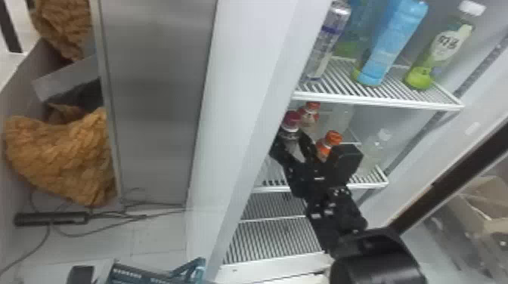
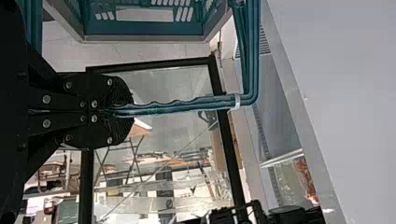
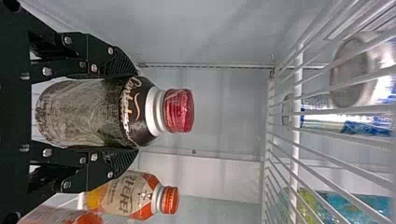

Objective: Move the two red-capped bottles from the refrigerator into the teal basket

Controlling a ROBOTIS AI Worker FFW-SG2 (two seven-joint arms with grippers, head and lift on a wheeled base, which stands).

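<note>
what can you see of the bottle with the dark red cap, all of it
The bottle has a dark red cap, a white collar and black shoulders with pale lettering; its lower body looks like clear, creased plastic. It stands about upright, cap up, inside the refrigerator, below the upper wire shelf. The right gripper has a finger against each side. Whether its base touches a shelf cannot be told.

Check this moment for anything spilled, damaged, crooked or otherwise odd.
Nothing stands out around the task: the dark-labelled bottle sits upright in the right gripper, the teal basket hangs by its handle from the left gripper, and I see no spill or damage. Only the loose cables straggling over the floor beside the refrigerator look untidy.
</note>
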